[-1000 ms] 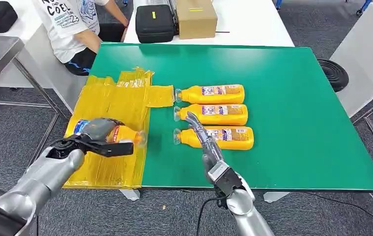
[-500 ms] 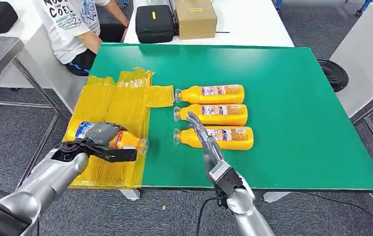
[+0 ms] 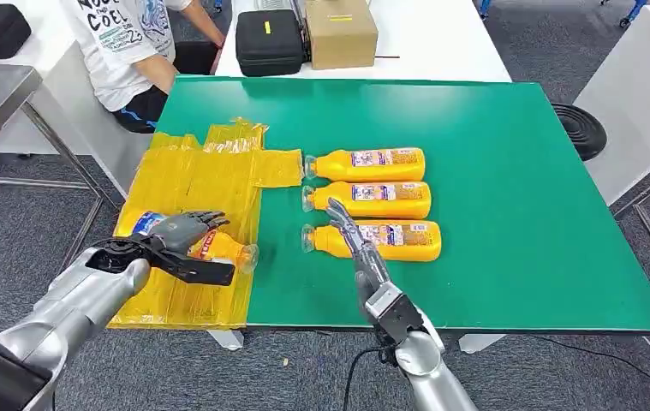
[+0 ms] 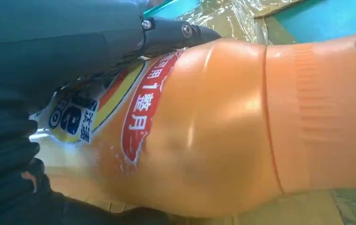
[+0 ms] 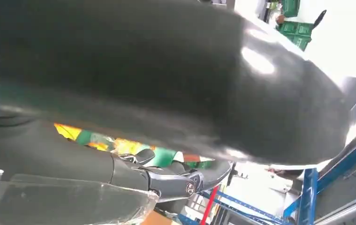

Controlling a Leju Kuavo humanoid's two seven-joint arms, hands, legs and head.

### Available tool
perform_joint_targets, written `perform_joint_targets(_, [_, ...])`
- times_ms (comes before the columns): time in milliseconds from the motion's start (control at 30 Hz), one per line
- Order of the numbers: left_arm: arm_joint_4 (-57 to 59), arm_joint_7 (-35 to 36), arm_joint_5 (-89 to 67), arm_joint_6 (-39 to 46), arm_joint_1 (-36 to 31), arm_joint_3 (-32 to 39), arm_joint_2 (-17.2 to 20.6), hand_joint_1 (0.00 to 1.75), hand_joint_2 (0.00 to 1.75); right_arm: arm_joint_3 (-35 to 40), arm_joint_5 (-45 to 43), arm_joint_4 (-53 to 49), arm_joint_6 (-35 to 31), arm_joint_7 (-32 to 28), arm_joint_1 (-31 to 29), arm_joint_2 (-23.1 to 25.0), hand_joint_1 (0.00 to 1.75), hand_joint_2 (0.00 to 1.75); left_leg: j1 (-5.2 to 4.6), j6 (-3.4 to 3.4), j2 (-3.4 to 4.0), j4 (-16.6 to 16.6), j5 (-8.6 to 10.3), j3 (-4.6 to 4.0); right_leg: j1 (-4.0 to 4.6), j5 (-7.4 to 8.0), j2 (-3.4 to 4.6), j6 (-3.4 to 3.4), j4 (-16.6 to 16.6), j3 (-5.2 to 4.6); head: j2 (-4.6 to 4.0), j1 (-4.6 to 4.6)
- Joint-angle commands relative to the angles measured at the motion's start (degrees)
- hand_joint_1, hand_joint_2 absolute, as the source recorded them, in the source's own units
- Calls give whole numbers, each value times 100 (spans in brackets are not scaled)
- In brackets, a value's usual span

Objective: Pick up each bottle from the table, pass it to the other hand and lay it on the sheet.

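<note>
1. The robot's left hand [image 3: 186, 244] rests over an orange bottle [image 3: 215, 247] that lies on its side on the yellow sheet [image 3: 193, 180], near the sheet's front right corner. In the head view the fingers straighten and spread over the bottle's labelled middle and the thumb lies along its near side, so the hand appears to be letting go of the bottle on the sheet, probably because this is the laying-down step.
2. The left wrist view shows the bottle close up: its glossy orange body and red-and-white label, with dark fingers [image 4: 176, 33] touching the upper edge of the label.
3. This bottle's long axis runs across the sheet, roughly left to right, with a slight tilt. Its clear neck points right, toward the green table [image 3: 509, 171]; its base points left.
4. Three more orange bottles [image 3: 371, 163] lie on the table in a neat row of parallel lines, right beside the sheet, necks all pointing left toward it (likely laid out for easy picking).
5. The right hand [image 3: 357, 244] hangs over the neck end of the nearest of these, fingers stretched out long and holding nothing, seemingly ready for the next pick.
6. A person [image 3: 128, 43] sits beyond the table's far left corner.
</note>
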Motion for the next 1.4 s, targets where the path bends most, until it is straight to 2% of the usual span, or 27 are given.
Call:
perform_joint_targets(33, [318,-86,-36,-78,-107,-448,150,0,175,-171,-17,183,-34,-85,83,-145,0,0,2,0,9,-6,-10,30,5,-7,2,-11,-10,30,0,0])
perform_joint_targets(100, [248,-119,-29,-165,-176,-481,207,0,175,-194,-16,196,-29,-88,74,-142,0,0,2,0,9,-6,-11,32,5,-8,0,-13,-9,32,0,0])
perform_joint_targets(133, [150,-179,42,-169,-198,-460,236,0,0,-225,-18,214,-32,-81,55,-126,0,0,3,0,10,-3,-8,20,5,-4,4,-10,-6,19,0,0])
perform_joint_targets(300, [-355,-200,177,-31,-174,-444,361,0,0,-292,-48,256,-26,-81,20,-147,0,0,4,0,1,0,-9,21,7,-9,-8,-13,-4,23,0,-2])
perform_joint_targets(433, [-1255,-76,218,86,31,-479,761,0,0,-329,-49,343,-29,-86,6,-182,0,0,2,1,9,-3,-7,15,5,-4,3,-10,-6,15,0,-2])
perform_joint_targets(567, [-2003,28,243,-103,110,-567,1027,0,0,-320,-101,462,-47,-111,-116,-188,0,0,5,0,10,2,-15,22,8,-12,0,-15,-4,25,0,-2])
perform_joint_targets(833, [-2556,-25,486,-360,129,-749,1371,0,0,-351,-193,505,-18,-45,-173,-91,0,0,3,0,14,1,-10,6,6,-6,6,-12,-2,8,0,-2])
perform_joint_targets(1033, [-3152,-154,912,-740,90,-954,1857,0,0,-368,-253,512,58,-22,-203,-120,0,0,4,0,18,3,-14,10,7,-9,9,-14,-1,11,0,0])
perform_joint_targets(1200, [-3606,-84,1663,-631,328,-420,2086,0,0,-572,0,177,-201,199,-127,-283,0,0,4,1,14,4,-11,2,6,-8,5,-10,0,3,0,0])
perform_joint_targets(1233, [-3595,-63,1830,-529,420,-244,2031,0,0,-591,75,171,-254,263,-132,-302,0,0,5,1,19,5,-20,20,8,-15,8,-16,0,20,0,0])
perform_joint_targets(1267, [-3657,-30,2197,-202,821,292,1874,0,0,-712,372,115,-487,506,-134,-369,0,175,4,1,13,3,-10,2,6,-7,4,-10,0,3,0,-2])
perform_joint_targets(1300, [-3747,-51,2359,83,1162,659,1752,0,175,-839,572,89,-638,630,-143,-403,0,175,3,1,7,0,-7,-1,4,-6,0,-9,-2,1,0,-2])
perform_joint_targets(1333, [-3792,-76,2352,194,1347,825,1682,0,175,-937,681,80,-594,674,-152,-412,0,175,-4,4,15,-10,-12,23,-1,-9,5,-10,-12,22,0,2])
perform_joint_targets(1367, [-3931,-257,2710,681,1880,1499,1318,0,175,-1053,1113,116,-767,924,-207,-482,0,175,-3,3,12,-9,-7,12,-2,-5,4,-7,-9,12,0,2])
perform_joint_targets(1400, [-4006,-295,2598,765,2099,1619,1209,0,175,-1169,1154,148,-720,910,-238,-480,0,175,-7,5,19,-17,-14,39,-4,-10,8,-11,-18,38,0,-7])
